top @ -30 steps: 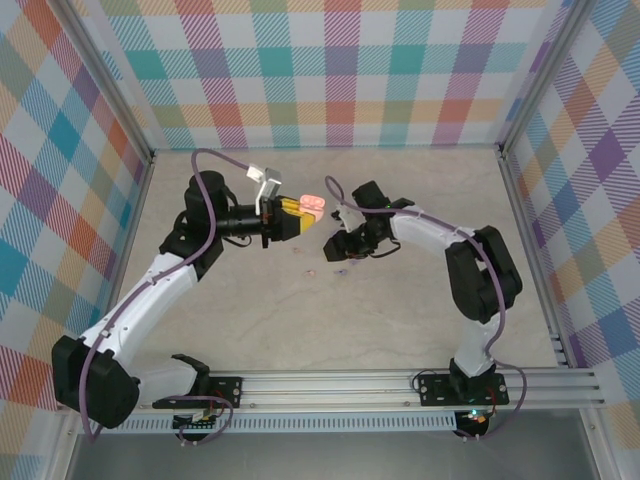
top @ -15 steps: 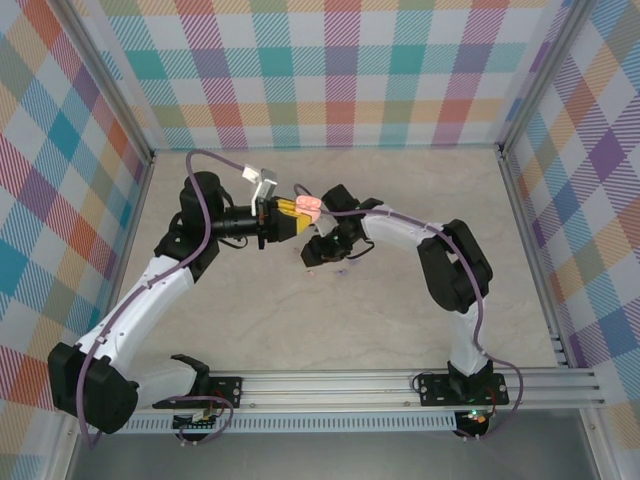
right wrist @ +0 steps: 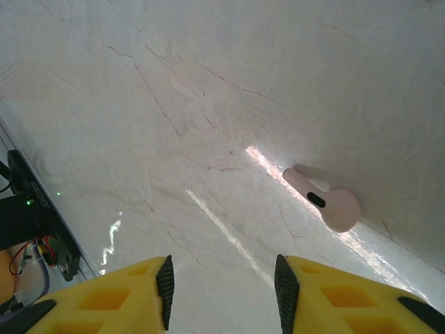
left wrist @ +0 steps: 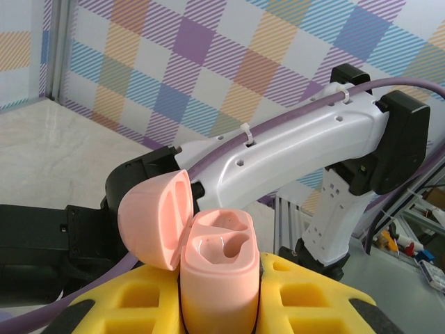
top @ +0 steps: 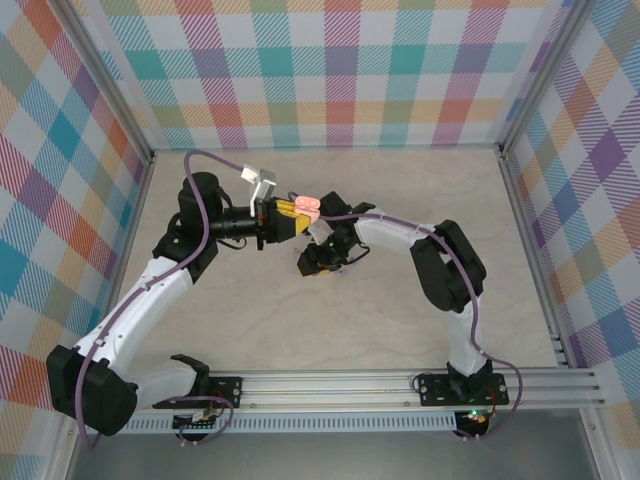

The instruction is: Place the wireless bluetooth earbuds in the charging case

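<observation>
My left gripper [left wrist: 220, 309] is shut on the pale pink charging case [left wrist: 217, 278] and holds it upright between yellow fingers. The case's lid [left wrist: 154, 219] is swung open to the left, and both sockets are empty. From above, the case [top: 309, 205] hangs over the middle of the table in my left gripper [top: 298, 210]. My right gripper [right wrist: 222, 289] is open just above the table, nothing between its fingers. One pale pink earbud [right wrist: 327, 202] lies flat on the table ahead and to the right of the right fingertip. From above, the right gripper [top: 308, 264] sits just below the case.
The right arm's white link [left wrist: 292, 149] crosses close behind the case. Plaid walls [top: 340, 70] enclose the marble tabletop [top: 300, 330] on three sides, and an aluminium rail [top: 340, 385] runs along the near edge.
The right arm has swung left and folded in, bringing its gripper down near the table just below the case. The left arm and the case have barely moved.
</observation>
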Controlling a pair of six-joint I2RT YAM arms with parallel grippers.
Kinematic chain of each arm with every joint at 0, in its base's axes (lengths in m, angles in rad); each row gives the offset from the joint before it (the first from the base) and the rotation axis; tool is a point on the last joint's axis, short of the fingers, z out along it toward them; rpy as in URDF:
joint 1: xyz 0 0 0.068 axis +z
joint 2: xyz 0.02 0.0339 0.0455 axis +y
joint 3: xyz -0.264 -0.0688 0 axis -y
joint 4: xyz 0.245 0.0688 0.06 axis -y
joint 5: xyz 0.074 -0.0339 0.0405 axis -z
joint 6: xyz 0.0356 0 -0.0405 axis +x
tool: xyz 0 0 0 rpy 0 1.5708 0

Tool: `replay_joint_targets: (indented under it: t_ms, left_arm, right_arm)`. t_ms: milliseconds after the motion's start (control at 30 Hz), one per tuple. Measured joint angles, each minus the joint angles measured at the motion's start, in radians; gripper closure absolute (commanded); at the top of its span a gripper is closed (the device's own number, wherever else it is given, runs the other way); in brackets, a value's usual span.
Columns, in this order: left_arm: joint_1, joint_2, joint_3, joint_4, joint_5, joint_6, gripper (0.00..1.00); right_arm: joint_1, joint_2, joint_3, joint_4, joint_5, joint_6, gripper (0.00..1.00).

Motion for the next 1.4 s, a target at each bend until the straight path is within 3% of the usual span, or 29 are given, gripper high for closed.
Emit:
replay_joint_targets:
  t_ms: [933,1400]
  left_arm:
    - [0.000,0.000,0.000,-0.033,-0.001,0.026,0.90]
    - [0.000,0.000,0.000,-0.047,-0.001,0.027,0.90]
  right_arm:
    - [0.013,0.116,0.111,-0.070,0.096,0.030,0.55]
    - [0.056,0.123,0.159,-0.131,0.248,0.030,0.59]
